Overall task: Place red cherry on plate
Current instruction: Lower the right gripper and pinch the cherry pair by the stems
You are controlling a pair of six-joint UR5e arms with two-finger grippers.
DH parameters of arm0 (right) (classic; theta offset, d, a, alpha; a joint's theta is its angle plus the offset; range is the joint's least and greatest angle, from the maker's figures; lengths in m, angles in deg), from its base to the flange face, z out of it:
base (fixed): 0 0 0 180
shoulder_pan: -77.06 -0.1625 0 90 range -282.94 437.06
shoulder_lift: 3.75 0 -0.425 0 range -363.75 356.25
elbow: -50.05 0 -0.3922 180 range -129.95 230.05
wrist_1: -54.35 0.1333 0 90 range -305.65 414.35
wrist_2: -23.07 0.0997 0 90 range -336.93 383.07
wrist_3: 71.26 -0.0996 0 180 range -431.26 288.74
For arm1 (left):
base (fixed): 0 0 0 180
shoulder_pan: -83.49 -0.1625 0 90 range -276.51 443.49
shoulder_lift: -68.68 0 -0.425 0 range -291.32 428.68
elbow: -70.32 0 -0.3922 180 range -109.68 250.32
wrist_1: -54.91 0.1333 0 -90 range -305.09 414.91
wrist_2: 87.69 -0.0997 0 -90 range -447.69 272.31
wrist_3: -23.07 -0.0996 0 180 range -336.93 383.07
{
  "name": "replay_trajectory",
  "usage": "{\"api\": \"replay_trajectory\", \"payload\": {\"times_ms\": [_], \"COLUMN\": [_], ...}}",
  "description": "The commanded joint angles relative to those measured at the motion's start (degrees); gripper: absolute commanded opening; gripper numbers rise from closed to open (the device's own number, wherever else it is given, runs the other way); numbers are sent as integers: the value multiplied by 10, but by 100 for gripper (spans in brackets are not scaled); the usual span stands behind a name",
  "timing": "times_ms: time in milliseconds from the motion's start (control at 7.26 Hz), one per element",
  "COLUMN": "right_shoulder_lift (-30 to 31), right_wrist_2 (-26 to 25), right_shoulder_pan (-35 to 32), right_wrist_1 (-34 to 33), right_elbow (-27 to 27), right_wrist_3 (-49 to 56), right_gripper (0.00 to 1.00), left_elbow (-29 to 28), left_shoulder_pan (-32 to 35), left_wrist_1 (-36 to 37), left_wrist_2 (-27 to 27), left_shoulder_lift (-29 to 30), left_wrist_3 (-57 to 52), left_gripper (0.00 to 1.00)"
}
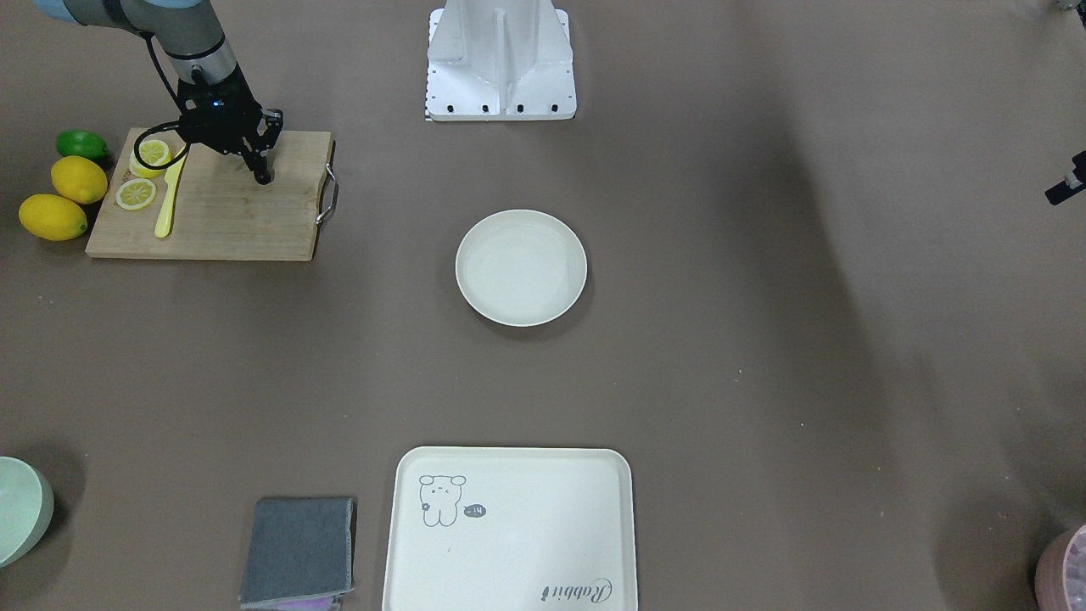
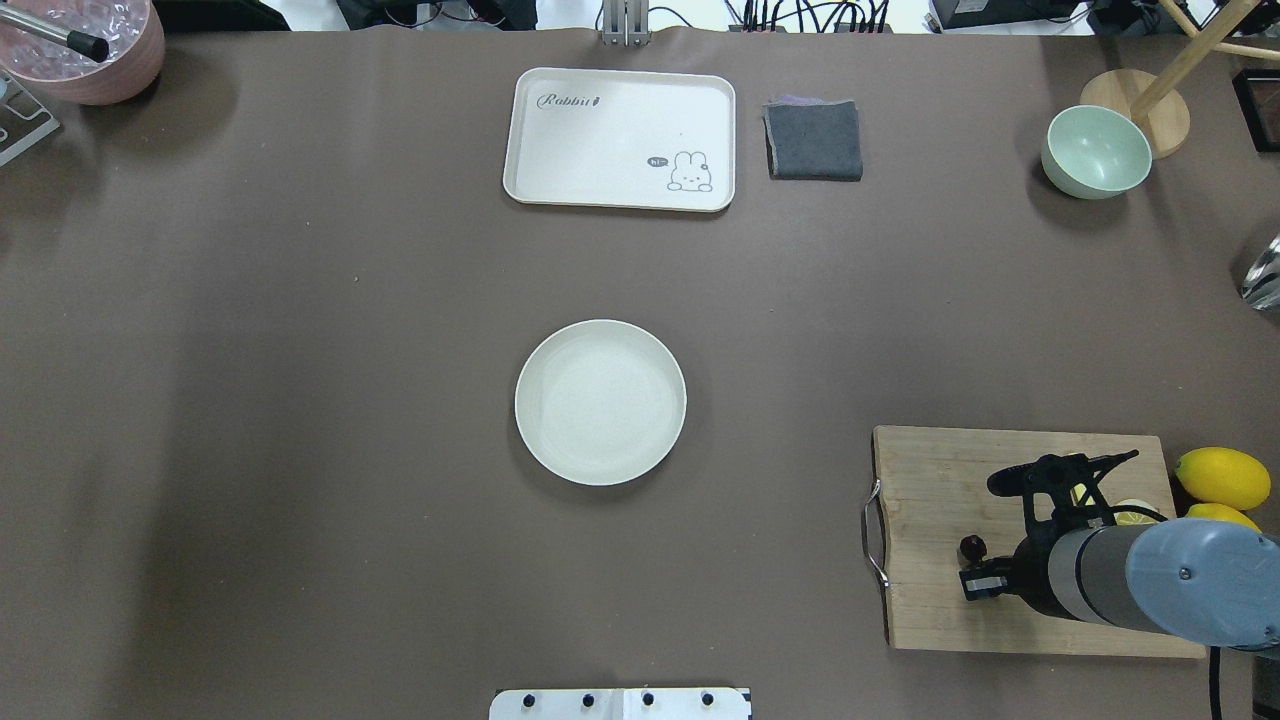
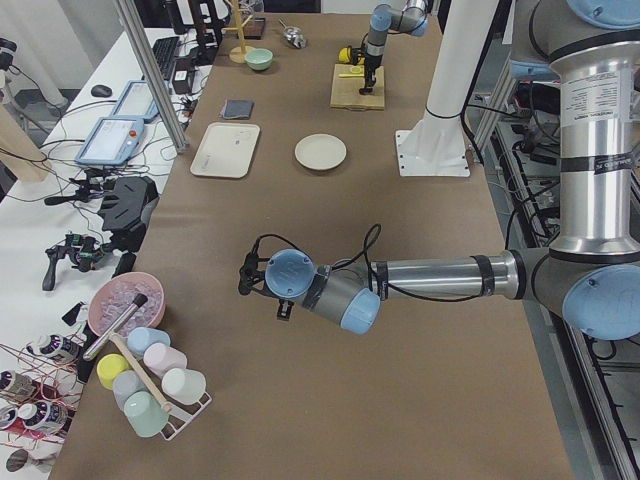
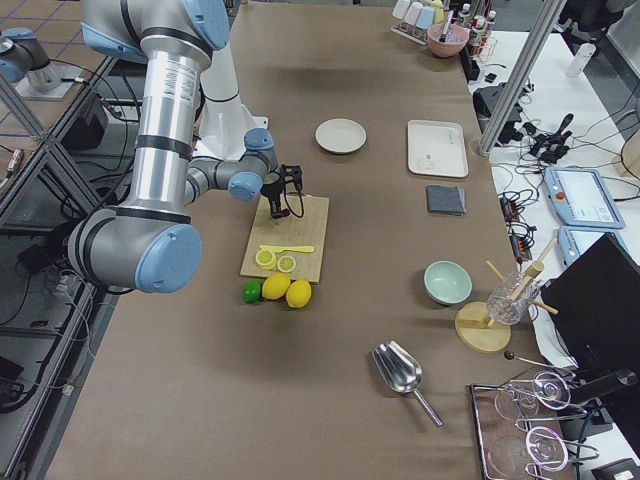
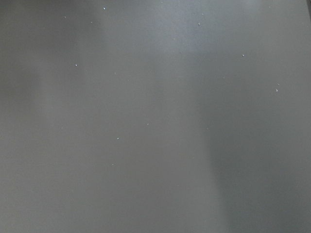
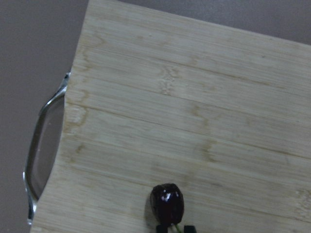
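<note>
The red cherry (image 6: 166,201) is a tiny dark maroon fruit with a thin green stem, at the near-left part of the wooden cutting board (image 2: 1000,470). It also shows as a dark dot, the cherry (image 2: 972,547), in the overhead view. My right gripper (image 6: 174,228) points down over it, its two black fingertips closing on the stem. From the front, the right gripper (image 1: 262,176) narrows to one point on the board. The plate (image 2: 600,402), round, cream-white and empty, sits mid-table, well left of the board. My left gripper (image 3: 245,272) hovers over bare table far away; it is wide open.
On the board lie lemon slices (image 1: 137,193) and a yellow knife (image 1: 167,204); two lemons (image 1: 53,216) and a lime (image 1: 81,144) sit beside it. At the far edge are a cream tray (image 2: 620,140), a grey cloth (image 2: 813,140) and a green bowl (image 2: 1095,152).
</note>
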Motion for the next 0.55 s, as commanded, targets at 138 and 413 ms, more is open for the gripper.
{"api": "replay_trajectory", "payload": {"times_ms": [138,413], "right_shoulder_lift": [21,17], "right_wrist_2": [27,133], "right_shoulder_pan": [-22,-101], "right_wrist_1": [-2,-44], "right_elbow": [-46,-93], "right_wrist_3": [1,12], "right_gripper": [0,0], "left_elbow": [2,2], "left_shoulder_pan": [2,2], "left_wrist_1": [-1,-1], "left_wrist_2": [0,0], "left_shoulder_lift": [-3,-5], "left_wrist_3": [0,1], "left_gripper": [99,99]}}
